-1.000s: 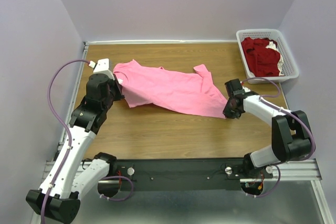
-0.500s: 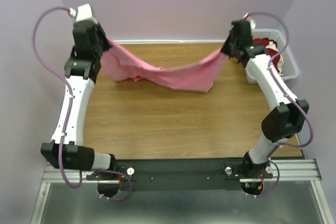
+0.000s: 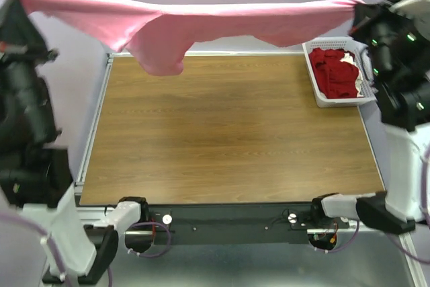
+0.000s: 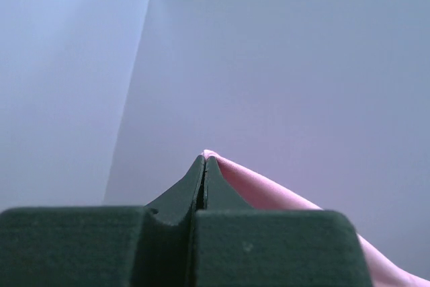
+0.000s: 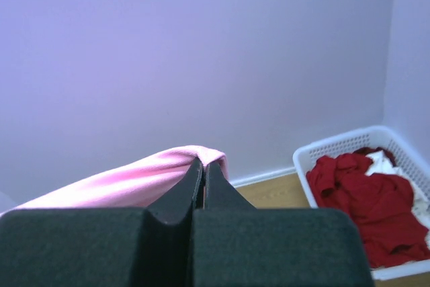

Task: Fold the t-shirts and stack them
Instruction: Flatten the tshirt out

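The bright pink t-shirt (image 3: 201,21) hangs stretched high above the table, spanning the top view from left to right, with a fold drooping at left of centre. My left gripper (image 3: 20,1) is shut on its left end; the left wrist view shows pink cloth (image 4: 269,189) pinched at the closed tips of that gripper (image 4: 205,157). At the other end my right gripper (image 3: 359,8) is shut on the shirt, with pink cloth (image 5: 134,179) draped over its closed tips (image 5: 205,162). Dark red t-shirts (image 3: 334,72) lie heaped in the basket.
A white lattice basket (image 3: 312,82) stands at the table's back right corner, also seen as the basket (image 5: 302,166) in the right wrist view. Some white cloth (image 3: 359,75) lies in it beside the red shirts. Purple walls close in the back and sides. The wooden table (image 3: 228,132) lies below.
Both arms have risen steeply with the pink shirt, from lying on the table a second ago to stretched taut high above it. The right gripper closed fully on the cloth.
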